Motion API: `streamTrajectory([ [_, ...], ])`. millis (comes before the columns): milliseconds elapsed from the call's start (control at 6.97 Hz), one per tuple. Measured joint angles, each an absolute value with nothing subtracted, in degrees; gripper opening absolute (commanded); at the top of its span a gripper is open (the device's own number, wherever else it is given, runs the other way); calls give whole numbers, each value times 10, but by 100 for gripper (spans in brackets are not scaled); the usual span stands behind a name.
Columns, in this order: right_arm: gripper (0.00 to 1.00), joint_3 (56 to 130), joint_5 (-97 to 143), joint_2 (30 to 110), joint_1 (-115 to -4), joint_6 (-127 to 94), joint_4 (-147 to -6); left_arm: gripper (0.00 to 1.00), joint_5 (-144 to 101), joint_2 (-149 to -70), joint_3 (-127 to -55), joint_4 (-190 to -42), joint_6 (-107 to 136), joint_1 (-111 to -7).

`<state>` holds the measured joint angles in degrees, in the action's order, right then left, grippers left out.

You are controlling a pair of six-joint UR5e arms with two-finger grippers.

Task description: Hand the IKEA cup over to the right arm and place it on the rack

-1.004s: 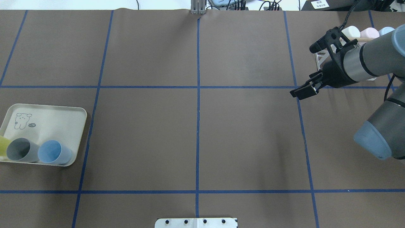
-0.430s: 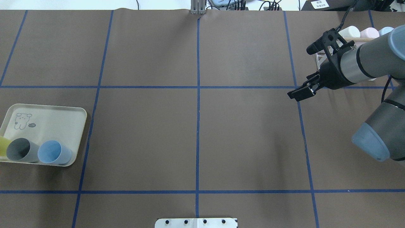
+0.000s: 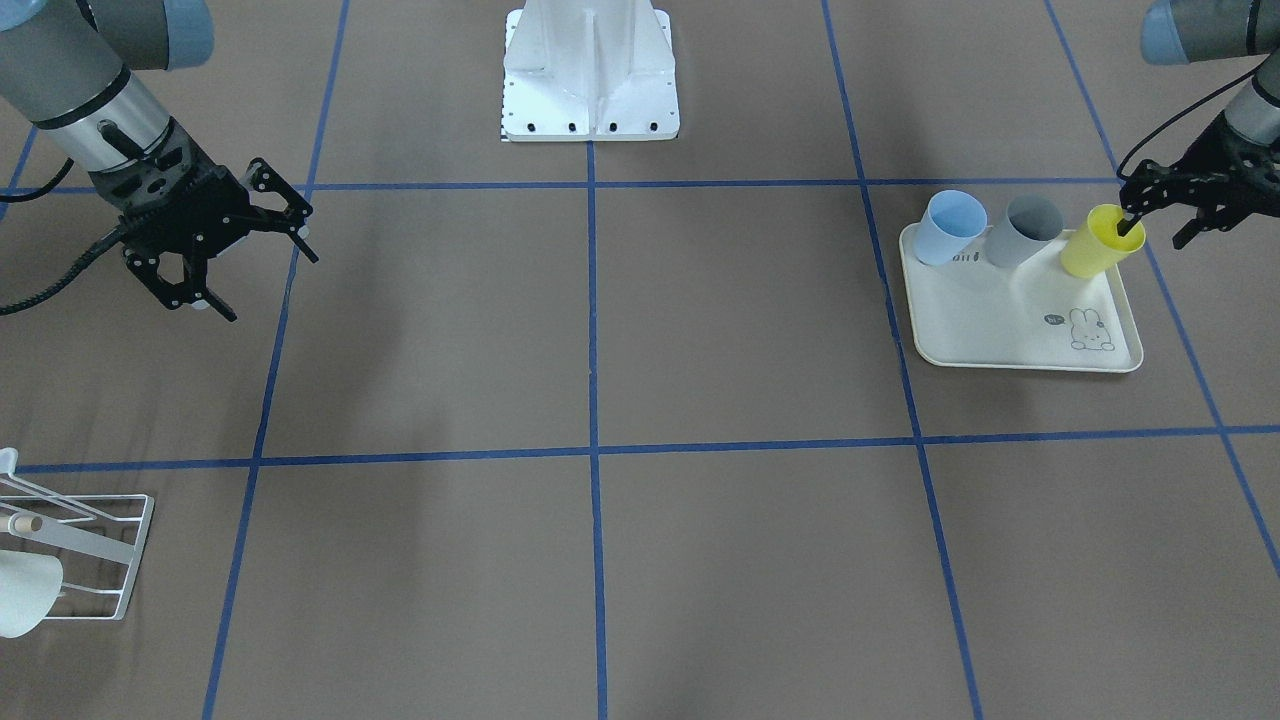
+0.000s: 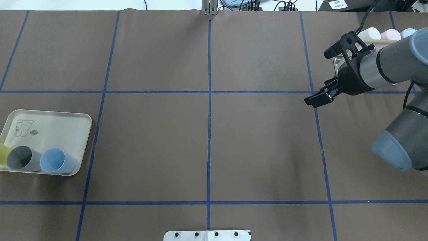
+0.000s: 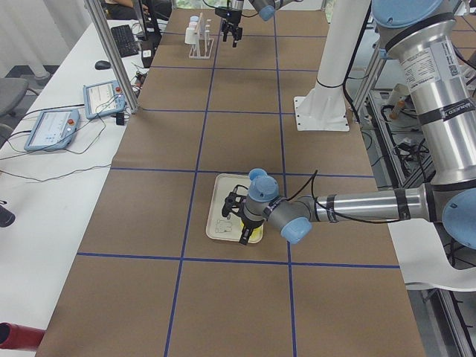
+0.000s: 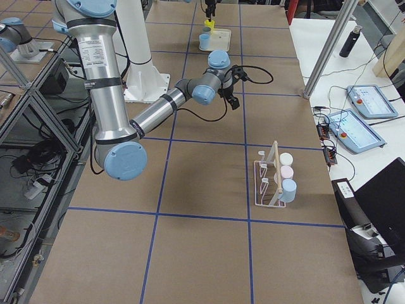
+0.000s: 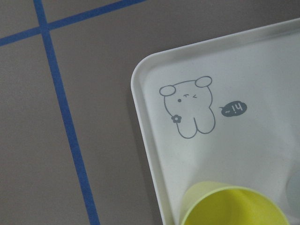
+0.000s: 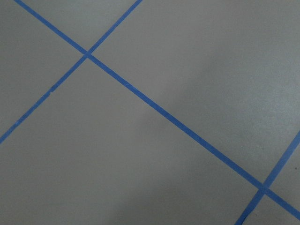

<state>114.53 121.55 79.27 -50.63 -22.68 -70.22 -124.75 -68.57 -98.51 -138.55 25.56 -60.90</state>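
A yellow cup (image 3: 1098,240) stands on the cream rabbit-print tray (image 3: 1000,340) beside a grey cup (image 3: 1022,230) and a light-blue cup (image 3: 950,228). My left gripper (image 3: 1157,232) is open at the yellow cup's rim, with one finger inside the cup and the other outside. The left wrist view shows the yellow rim (image 7: 234,206) at its bottom edge, with no fingers in sight. My right gripper (image 3: 270,285) is open and empty above bare table; it also shows in the overhead view (image 4: 312,99). The white wire rack (image 3: 90,550) stands at the table's right end.
The rack (image 6: 269,183) carries a white cup (image 6: 286,159), a pink cup (image 6: 286,172) and a blue cup (image 6: 288,188). The robot's white base plate (image 3: 590,100) sits at the near middle edge. Blue tape lines divide the brown table.
My right gripper has shifted slightly left and its wrist has turned a little. The yellow cup at the overhead view's left edge has barely changed. The other cups have not moved.
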Motion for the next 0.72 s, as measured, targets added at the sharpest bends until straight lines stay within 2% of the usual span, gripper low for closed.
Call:
streamTrajectory([
  [717, 99, 1143, 1215, 788, -505, -222, -695, 0, -1312, -694, -987, -1381, 256, -617],
])
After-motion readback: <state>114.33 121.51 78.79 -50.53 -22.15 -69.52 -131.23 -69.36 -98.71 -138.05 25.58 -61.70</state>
